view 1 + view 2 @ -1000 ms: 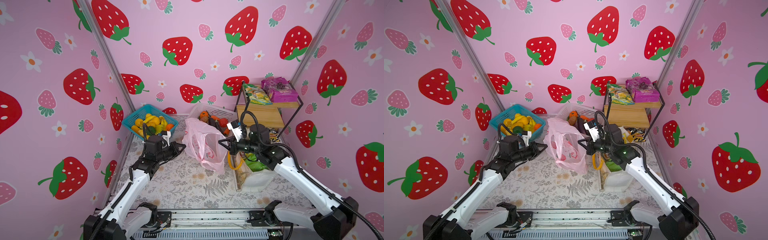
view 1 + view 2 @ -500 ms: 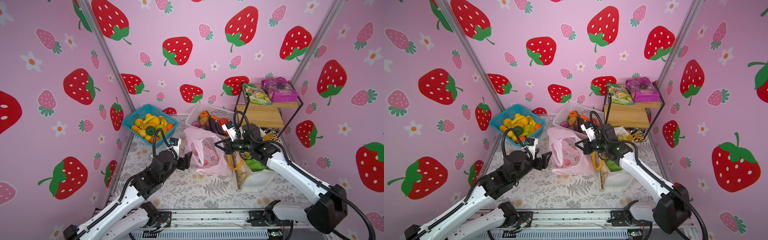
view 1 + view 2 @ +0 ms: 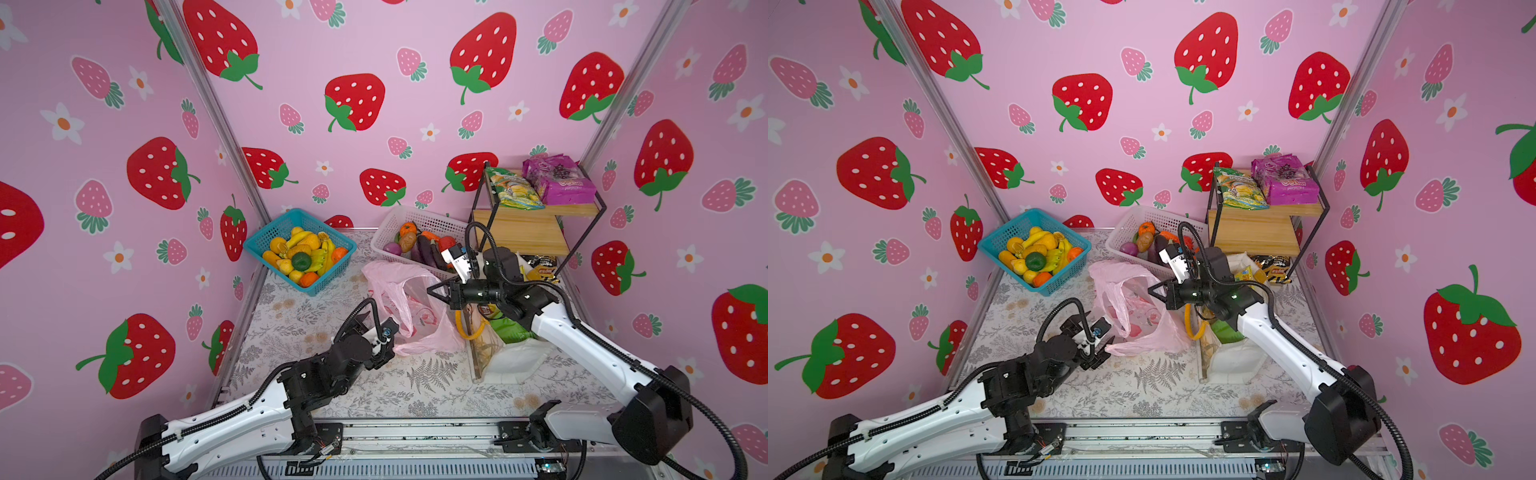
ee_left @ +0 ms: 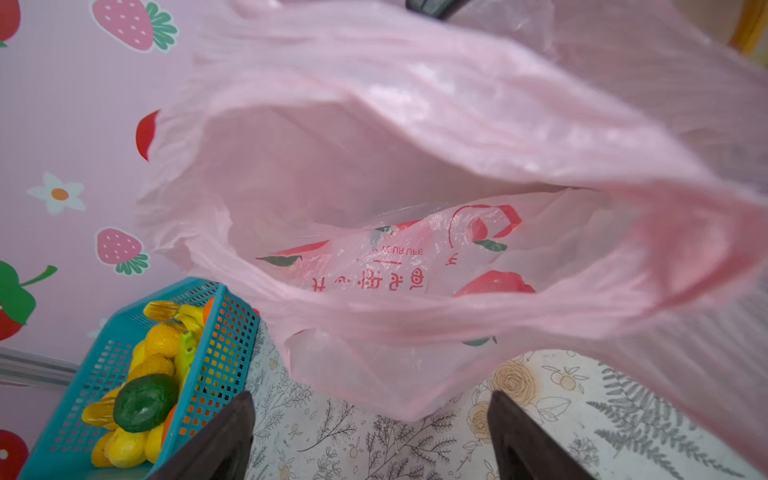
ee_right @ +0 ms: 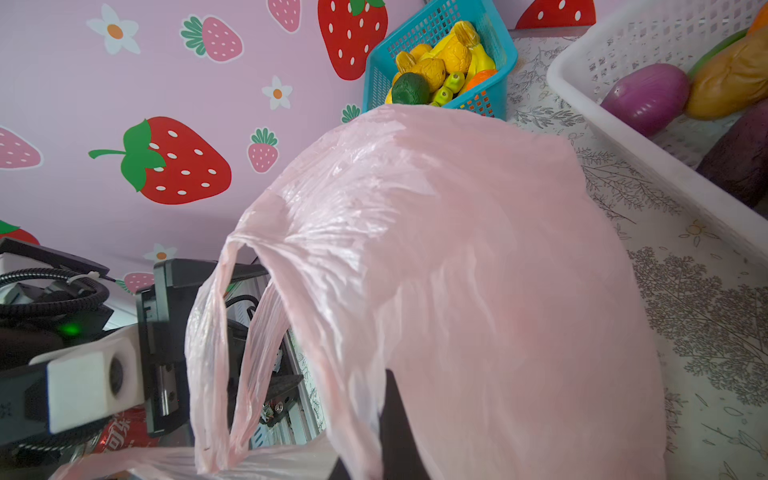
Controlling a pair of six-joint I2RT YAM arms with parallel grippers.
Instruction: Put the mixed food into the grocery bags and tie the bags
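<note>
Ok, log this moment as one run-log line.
phase: bagging | right gripper: shut on pink carrier bag rim, holding mouth open | left gripper: open, empty, facing bag mouth | dark green toy fruit: in blue basket

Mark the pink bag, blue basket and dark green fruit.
pink bag (image 4: 374,158): left wrist view, inner wall.
blue basket (image 3: 333,275): in a top view, side wall.
dark green fruit (image 3: 301,261): in a top view, top.
</note>
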